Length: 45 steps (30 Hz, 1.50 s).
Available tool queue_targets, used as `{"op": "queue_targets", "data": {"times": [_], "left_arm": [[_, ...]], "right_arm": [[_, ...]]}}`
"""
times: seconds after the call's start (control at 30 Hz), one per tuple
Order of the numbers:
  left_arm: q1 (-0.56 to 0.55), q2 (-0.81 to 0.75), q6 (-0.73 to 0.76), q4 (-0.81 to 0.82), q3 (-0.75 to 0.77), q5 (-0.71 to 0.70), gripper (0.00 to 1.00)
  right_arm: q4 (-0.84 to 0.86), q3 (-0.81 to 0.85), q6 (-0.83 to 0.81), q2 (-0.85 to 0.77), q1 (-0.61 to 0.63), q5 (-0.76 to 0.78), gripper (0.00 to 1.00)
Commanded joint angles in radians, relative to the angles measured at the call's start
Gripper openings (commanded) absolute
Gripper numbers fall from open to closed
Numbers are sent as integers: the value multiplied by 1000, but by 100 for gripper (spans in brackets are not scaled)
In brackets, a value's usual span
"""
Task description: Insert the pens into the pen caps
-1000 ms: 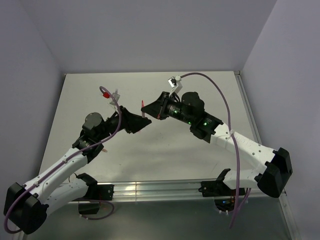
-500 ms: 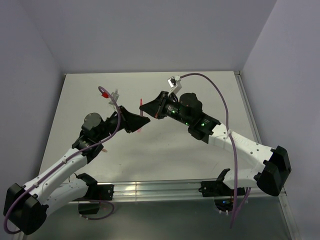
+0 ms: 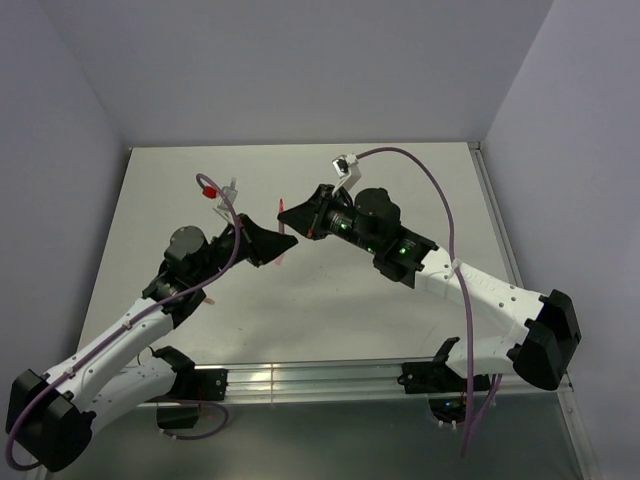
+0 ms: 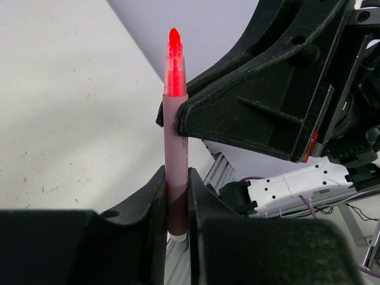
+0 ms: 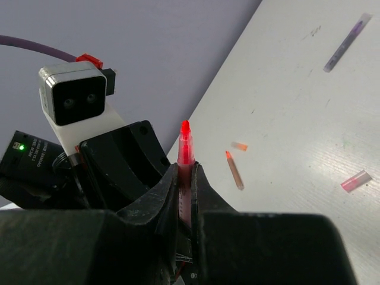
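Change over last second: both arms drift slightly leftward together, meeting point shifts with them, left grip closes, right grip unchanged.

Grip: left end effector (image 4: 177,178) clamped on red pen (image 4: 176,142), nib pointing out past fingers. Same barrel pinched by right end effector (image 5: 186,172), just beyond left fingers.

Reads as mid-air regrasp; no cap engaged, nothing capped yet.

Beyond right end effector, well apart, lying loose: orange-tipped pen (image 5: 233,170), purple pen (image 5: 342,43), pink cap (image 5: 355,180).

Surface: worktop (image 3: 330,300) pale, matte, faintly scuffed.

Room: walls (image 3: 300,70) plain lilac-grey.
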Motion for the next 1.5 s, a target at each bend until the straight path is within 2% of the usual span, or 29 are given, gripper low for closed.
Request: {"op": "queue_targets", "data": {"times": [0.0, 0.07, 0.1, 0.13, 0.2, 0.23, 0.33, 0.37, 0.53, 0.67, 0.7, 0.8, 0.97, 1.13, 1.47], "left_arm": [[-4, -29, 43, -29, 48, -61, 0], [-4, -34, 56, -87, 67, -138, 0], [-4, -32, 57, -153, 74, -176, 0], [-4, -32, 56, -197, 94, -263, 0], [-4, -23, 48, -283, 107, -345, 0], [-4, -18, 48, -305, 114, -415, 0], [-4, 23, 28, -383, 131, -494, 0], [-2, 47, 14, -403, 131, -561, 0], [-4, 226, -58, -567, 171, -799, 0], [-4, 340, -127, -587, 171, -891, 0], [-4, 347, -143, -587, 157, -899, 0], [-4, 327, -183, -592, 134, -911, 0], [-1, 304, -190, -670, 162, -946, 0], [4, 190, -165, -713, 182, -939, 0], [48, 43, -59, -782, 278, -839, 0]], "right_arm": [[-18, 32, -31, 0, 22, 43, 0], [-72, 50, -34, 0, 22, 72, 9], [-95, 58, -34, -5, 22, 111, 24], [-119, 65, -31, -10, 22, 132, 33], [-182, 95, -35, -20, 21, 173, 52], [-210, 101, -34, -25, 22, 220, 57], [-296, 136, -37, -43, 24, 303, 74], [-340, 142, -32, -46, 22, 322, 75], [-520, 211, -9, 22, 21, 394, 74], [-597, 262, 9, 178, 21, 411, 61], [-612, 277, 12, 211, 21, 419, 55], [-676, 360, 46, 369, 21, 425, 45], [-698, 475, 106, 588, 24, 396, 39], [-790, 627, 147, 743, 39, 443, 38], [-882, 779, 224, 903, 65, 481, 39]]}}
